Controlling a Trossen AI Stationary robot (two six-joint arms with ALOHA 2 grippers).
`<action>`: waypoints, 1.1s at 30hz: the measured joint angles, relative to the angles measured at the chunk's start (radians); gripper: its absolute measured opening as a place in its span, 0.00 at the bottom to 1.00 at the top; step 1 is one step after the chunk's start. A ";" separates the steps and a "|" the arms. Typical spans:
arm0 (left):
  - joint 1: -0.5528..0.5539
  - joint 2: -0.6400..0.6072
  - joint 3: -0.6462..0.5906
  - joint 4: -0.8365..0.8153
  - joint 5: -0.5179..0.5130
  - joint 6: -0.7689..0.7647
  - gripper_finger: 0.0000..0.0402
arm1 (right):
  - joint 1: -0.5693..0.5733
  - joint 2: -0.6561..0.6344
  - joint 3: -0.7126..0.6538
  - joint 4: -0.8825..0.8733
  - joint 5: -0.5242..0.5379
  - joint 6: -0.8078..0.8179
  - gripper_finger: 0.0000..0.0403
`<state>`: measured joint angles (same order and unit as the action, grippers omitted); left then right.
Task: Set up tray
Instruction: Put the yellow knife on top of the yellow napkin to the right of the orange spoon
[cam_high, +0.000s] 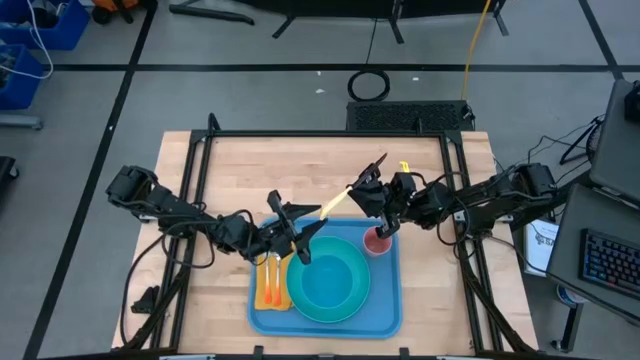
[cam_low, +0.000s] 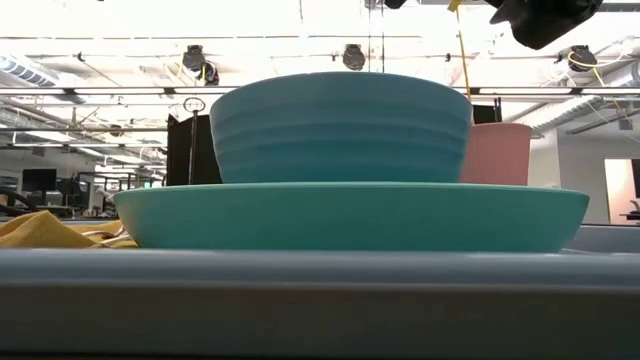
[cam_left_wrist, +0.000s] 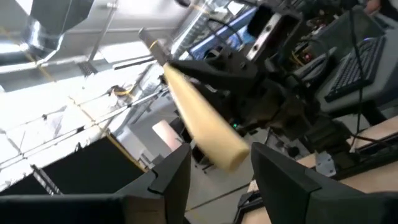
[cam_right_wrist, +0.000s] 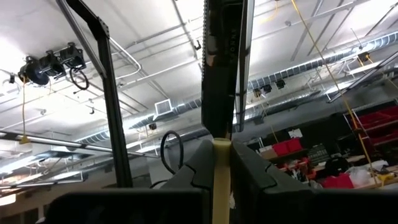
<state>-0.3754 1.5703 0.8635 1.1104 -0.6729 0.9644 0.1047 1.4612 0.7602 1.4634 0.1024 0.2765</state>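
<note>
From the high view I see the tray (cam_high: 385, 312) sitting low and centre in the frame on the wooden table (cam_high: 210, 300). A turquoise plate (cam_high: 300, 300) lies on it with a teal bowl (cam_high: 332, 276) stacked on top. A small pink cup (cam_high: 379, 243) stands at the tray's upper right corner, and orange utensils (cam_high: 270, 290) lie along its left edge, on a yellow cloth (cam_low: 35, 230) that shows at the lower left of the low view.

My right gripper (cam_high: 366, 190) hovers just above the tray's upper edge, right of centre, clenched on the end of a pale yellow utensil handle (cam_high: 335, 204). The handle slants down and left across the frame toward my left gripper (cam_high: 312, 226). In the right wrist view the handle (cam_right_wrist: 221, 180) stands pinched between the two dark fingers (cam_right_wrist: 249, 171).

My left gripper sits at the tray's upper left, its fingers (cam_left_wrist: 171, 177) spread apart, and the handle's rounded tip (cam_left_wrist: 233, 155) hangs in the gap between them without either finger pressing it.

In the low view the bowl (cam_low: 340, 125) and plate (cam_low: 350, 215) fill the frame behind the tray's rim (cam_low: 320, 290), the cup (cam_low: 495, 152) peeking out at the right.
</note>
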 joint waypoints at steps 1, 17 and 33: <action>-0.004 0.000 0.000 0.005 0.010 0.011 0.44 | 0.000 0.000 0.000 0.000 0.000 0.000 0.04; 0.003 0.000 0.000 0.009 0.017 0.021 0.43 | 0.000 0.000 0.000 -0.005 0.002 0.018 0.04; 0.014 0.000 0.000 0.008 0.010 0.002 0.27 | 0.000 -0.001 0.000 -0.009 0.007 0.026 0.04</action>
<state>-0.3618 1.5707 0.8635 1.1179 -0.6624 0.9665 0.1047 1.4604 0.7601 1.4548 0.1098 0.3023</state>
